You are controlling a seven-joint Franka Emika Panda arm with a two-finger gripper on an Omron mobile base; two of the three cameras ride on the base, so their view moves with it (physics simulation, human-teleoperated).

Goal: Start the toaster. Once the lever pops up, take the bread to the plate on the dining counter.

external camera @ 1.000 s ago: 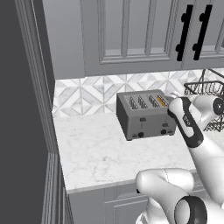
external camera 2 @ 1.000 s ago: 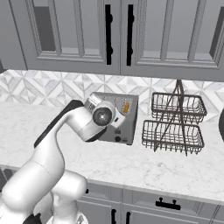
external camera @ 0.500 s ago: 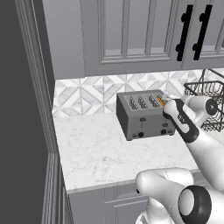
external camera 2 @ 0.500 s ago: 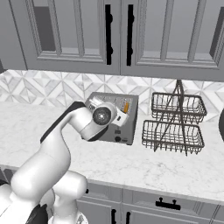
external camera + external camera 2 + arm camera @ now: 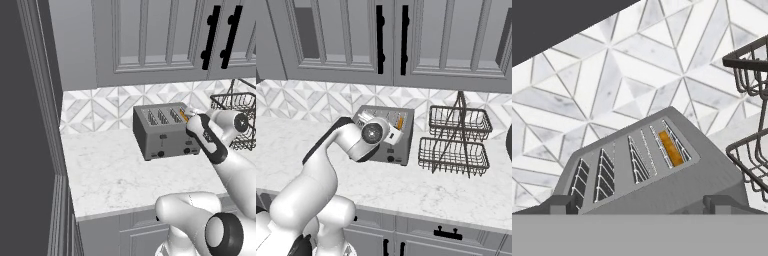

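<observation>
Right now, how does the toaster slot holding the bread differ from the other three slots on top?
On the dark grey boxy metal toaster, the end slot nearest the black wire basket rack shows the small golden-orange bread slice, sunk low; the three other slots show just wire guides. All four are alike in shape and run parallel.
</observation>
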